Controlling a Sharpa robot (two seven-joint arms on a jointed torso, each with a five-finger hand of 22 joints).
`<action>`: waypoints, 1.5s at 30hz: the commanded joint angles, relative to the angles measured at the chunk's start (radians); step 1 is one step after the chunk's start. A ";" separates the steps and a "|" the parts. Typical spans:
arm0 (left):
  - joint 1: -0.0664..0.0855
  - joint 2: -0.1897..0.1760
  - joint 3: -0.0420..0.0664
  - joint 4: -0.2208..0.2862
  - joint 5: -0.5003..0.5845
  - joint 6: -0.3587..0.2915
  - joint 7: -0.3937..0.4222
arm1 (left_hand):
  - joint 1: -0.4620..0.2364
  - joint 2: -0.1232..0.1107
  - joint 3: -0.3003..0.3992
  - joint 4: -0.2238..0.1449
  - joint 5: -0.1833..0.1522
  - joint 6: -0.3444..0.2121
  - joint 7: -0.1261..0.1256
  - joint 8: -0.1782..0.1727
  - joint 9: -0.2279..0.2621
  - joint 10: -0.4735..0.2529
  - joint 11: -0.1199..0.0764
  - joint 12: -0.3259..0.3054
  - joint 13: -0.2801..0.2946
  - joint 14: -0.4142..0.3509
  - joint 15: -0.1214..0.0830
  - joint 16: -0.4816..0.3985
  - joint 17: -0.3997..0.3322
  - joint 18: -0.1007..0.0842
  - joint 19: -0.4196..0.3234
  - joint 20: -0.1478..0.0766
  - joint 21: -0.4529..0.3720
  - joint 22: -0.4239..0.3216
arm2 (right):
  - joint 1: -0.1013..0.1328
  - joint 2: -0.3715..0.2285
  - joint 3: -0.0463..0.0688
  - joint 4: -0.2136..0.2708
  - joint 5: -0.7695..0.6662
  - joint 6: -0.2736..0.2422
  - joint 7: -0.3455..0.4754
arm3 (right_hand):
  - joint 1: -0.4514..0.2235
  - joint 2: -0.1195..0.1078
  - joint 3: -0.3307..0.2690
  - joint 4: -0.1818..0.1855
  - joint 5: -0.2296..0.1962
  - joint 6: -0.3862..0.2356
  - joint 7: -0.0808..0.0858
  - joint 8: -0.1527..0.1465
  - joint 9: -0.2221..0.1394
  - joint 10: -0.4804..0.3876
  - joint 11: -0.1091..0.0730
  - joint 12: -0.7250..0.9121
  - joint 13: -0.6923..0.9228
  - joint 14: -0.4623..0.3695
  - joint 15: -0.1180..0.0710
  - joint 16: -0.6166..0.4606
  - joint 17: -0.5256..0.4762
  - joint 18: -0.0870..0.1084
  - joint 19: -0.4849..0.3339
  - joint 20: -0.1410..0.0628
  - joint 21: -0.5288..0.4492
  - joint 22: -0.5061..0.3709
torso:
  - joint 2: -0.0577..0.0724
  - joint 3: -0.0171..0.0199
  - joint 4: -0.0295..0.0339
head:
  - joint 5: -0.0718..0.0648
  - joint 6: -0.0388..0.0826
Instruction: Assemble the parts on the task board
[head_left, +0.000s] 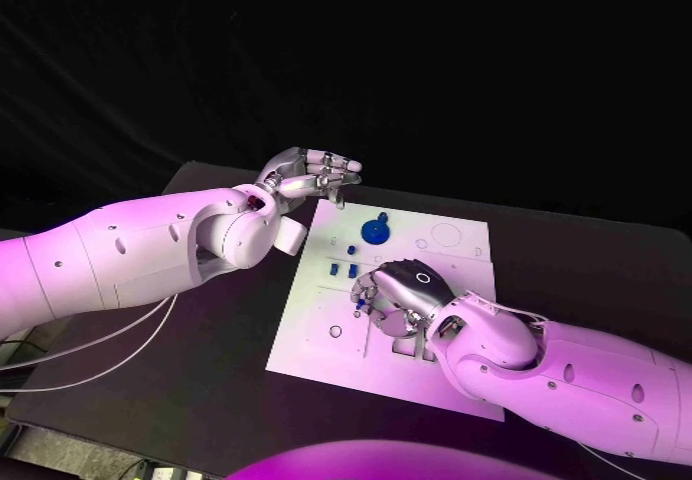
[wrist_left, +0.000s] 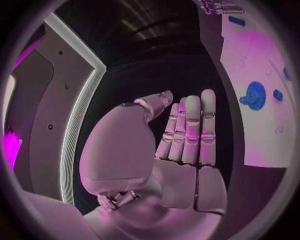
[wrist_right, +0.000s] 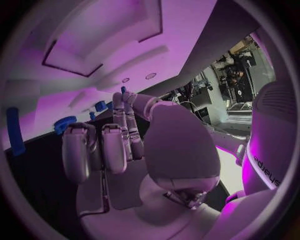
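The right hand hovers over the board's small blue parts, fingers curled, grip unclear. The left hand holds nothing, fingers straight. The parts look light and stiff; pinch their sides.

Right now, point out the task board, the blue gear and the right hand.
task board (head_left: 447, 368): head view, bare white part near its front edge.
blue gear (head_left: 374, 231): head view, middle of the toothed disc.
right hand (head_left: 404, 290): head view, back of the hand, over the board.

The task board lies in the middle of the table; a round gear sits at its far end — small parts just nearer (left side); the right hand is over the board's middle; the left hand is past its far left corner.
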 joint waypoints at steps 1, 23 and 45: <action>0.001 0.003 0.001 0.000 -0.002 0.016 0.004 | 0.002 0.000 -0.006 -0.002 0.004 -0.008 0.001 -0.007 -0.001 -0.004 0.000 0.005 0.002 -0.007 0.000 0.006 -0.002 0.014 -0.003 0.002 -0.004 -0.002 | -0.004 0.004 0.000 -0.004 -0.001 0.005 0.013 | -0.008 -0.001 -0.004 -0.003 -0.010 0.004 0.002 0.005 0.005 -0.001 -0.003 -0.004 -0.001 0.045 -0.005 -0.003 -0.001 -0.014 0.042 -0.005 0.002 0.200 | 0.001 -0.0002 0.0002 | 0.002 -0.002; 0.001 0.004 0.001 -0.005 -0.003 0.023 0.001 | 0.000 0.000 -0.007 -0.001 0.004 -0.009 0.002 -0.007 -0.001 -0.006 0.001 0.007 0.002 -0.009 0.000 0.007 -0.002 0.013 -0.004 0.003 -0.005 -0.002 | -0.011 0.001 -0.002 -0.006 -0.001 0.021 0.017 | -0.015 -0.001 -0.009 -0.003 -0.014 0.003 0.001 0.005 0.006 0.000 -0.004 -0.006 -0.001 0.045 -0.005 -0.003 -0.002 -0.013 0.042 -0.005 0.001 0.199 | 0.000 -0.0008 0.0001 | -0.001 -0.008; 0.001 0.004 0.001 -0.007 -0.003 0.021 0.000 | -0.001 0.001 -0.008 0.000 0.004 -0.010 0.002 -0.007 -0.002 -0.009 0.001 0.008 0.003 -0.010 0.001 0.008 -0.002 0.014 -0.005 0.004 -0.006 -0.002 | -0.011 0.000 -0.002 -0.001 0.004 0.021 0.022 | -0.015 0.000 -0.010 -0.004 -0.014 0.003 0.001 0.005 0.006 0.000 -0.004 -0.007 -0.001 0.045 -0.006 -0.003 -0.003 -0.013 0.042 -0.005 0.001 0.199 | 0.000 -0.0007 0.0002 | 0.008 -0.014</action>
